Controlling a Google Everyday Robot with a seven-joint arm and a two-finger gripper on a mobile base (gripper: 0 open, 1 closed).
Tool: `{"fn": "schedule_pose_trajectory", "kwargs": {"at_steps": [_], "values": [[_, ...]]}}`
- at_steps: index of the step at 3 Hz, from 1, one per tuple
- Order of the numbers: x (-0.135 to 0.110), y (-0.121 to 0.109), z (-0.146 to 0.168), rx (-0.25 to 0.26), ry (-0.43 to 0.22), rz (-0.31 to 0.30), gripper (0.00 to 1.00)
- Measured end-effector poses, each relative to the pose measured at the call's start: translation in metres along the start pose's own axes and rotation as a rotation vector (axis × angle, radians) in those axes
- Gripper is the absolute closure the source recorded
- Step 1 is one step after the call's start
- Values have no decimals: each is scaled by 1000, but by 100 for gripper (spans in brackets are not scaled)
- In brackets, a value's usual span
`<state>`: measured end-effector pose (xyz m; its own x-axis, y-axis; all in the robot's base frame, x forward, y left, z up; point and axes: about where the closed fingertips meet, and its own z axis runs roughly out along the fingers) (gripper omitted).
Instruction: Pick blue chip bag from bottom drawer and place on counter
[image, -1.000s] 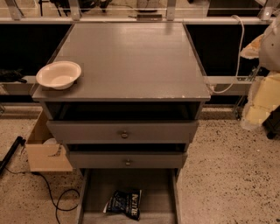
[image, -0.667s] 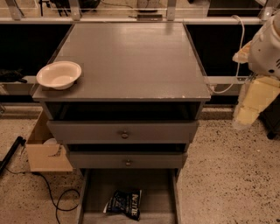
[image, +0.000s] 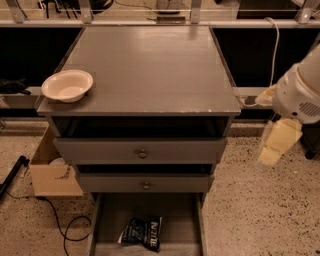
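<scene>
The blue chip bag (image: 144, 233) lies crumpled in the pulled-out bottom drawer (image: 176, 211), near its front middle, white lettering facing up. The grey counter (image: 145, 70) tops the cabinet above it. My gripper (image: 274, 150) hangs pale and yellowish below the white arm housing (image: 300, 92) at the right edge. It is off to the right of the cabinet at the height of the upper drawers, well above and to the right of the bag, and touches nothing.
A cream bowl (image: 67, 85) sits on the counter's front left corner. Two knobbed drawers (image: 142, 152) are slightly open above the bottom one. A cardboard box (image: 50, 175) and a black cable (image: 67, 227) lie on the speckled floor at the left.
The arm has swung further into view from the right and come down, bringing the gripper lower and a little closer to the cabinet. The bag, drawers and bowl have not moved.
</scene>
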<state>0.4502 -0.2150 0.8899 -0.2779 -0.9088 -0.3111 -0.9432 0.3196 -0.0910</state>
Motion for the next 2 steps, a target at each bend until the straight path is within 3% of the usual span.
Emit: {"fn": "schedule_pose_trajectory", "kwargs": {"at_steps": [1,2], "values": [[28,14,27,-112,-119,87,0],[28,26,51,-210,-233,111,0]]}}
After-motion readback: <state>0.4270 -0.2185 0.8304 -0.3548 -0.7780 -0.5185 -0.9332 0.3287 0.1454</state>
